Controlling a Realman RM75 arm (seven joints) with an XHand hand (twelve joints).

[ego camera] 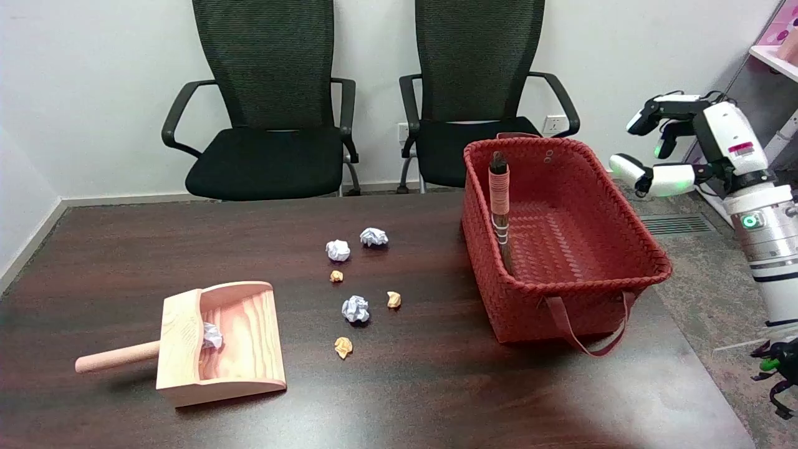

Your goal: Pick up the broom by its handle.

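The broom [499, 206] stands nearly upright inside the red woven basket [629, 206], leaning against its left wall. Its handle, wrapped in pale pink cord with a dark tip, sticks up above the rim; the brush end is hidden low in the basket. My right hand [670, 146] is raised in the air to the right of the basket, beyond the table's right edge, well clear of the handle. Its fingers are spread apart and hold nothing.
A wooden dustpan [221, 343] lies at the front left with a white paper ball in it. Several crumpled white and tan paper scraps [356, 308] lie mid-table. Two black office chairs [274, 112] stand behind the table. A pink shelf [776, 37] is at the far right.
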